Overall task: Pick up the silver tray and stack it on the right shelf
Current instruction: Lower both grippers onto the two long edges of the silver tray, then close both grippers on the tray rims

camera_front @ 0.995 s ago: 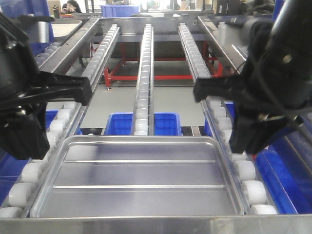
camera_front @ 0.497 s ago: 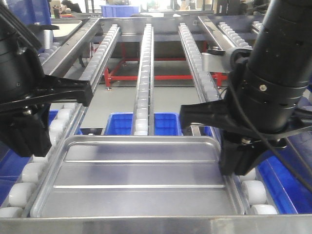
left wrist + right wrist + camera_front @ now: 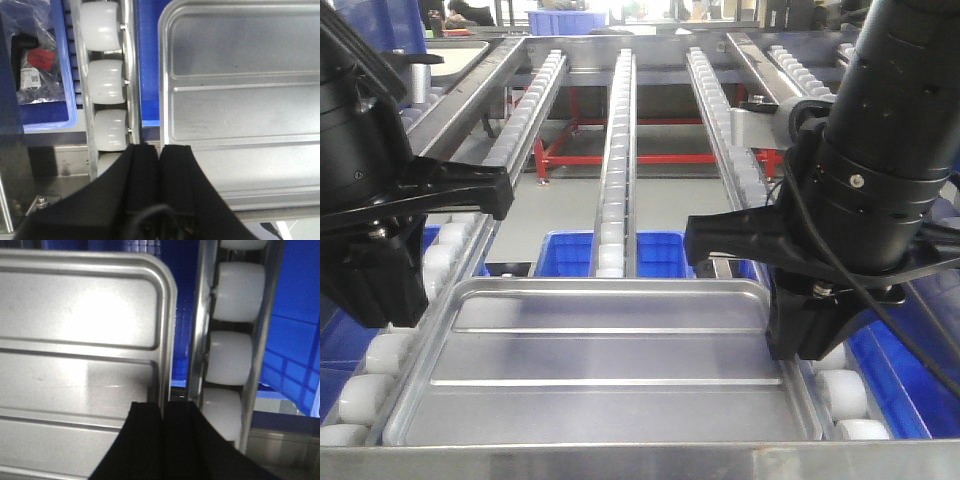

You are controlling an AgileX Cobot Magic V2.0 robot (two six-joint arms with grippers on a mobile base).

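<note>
The silver tray [image 3: 600,370] lies flat on the white roller lanes of the rack in front of me, just behind the steel front bar [image 3: 620,462]; two ridges run across its bottom. My left gripper [image 3: 398,312] stands at the tray's left rim. In the left wrist view the left gripper [image 3: 160,147] has its black fingers pressed together over that rim of the tray [image 3: 240,100]. My right gripper [image 3: 800,345] is down at the right rim. In the right wrist view the right gripper [image 3: 162,404] is shut over the edge of the tray [image 3: 80,340].
Blue bins [image 3: 570,255] sit under the rack, one holding a bagged part [image 3: 37,65]. White rollers [image 3: 107,82] [image 3: 230,357] run close beside each gripper. A red frame [image 3: 620,158] shows below the far lanes. Another tray [image 3: 455,55] lies far left.
My right arm has come down and leftwards from above the right roller lane onto the tray's right rim. The left gripper and the tray have hardly moved.
</note>
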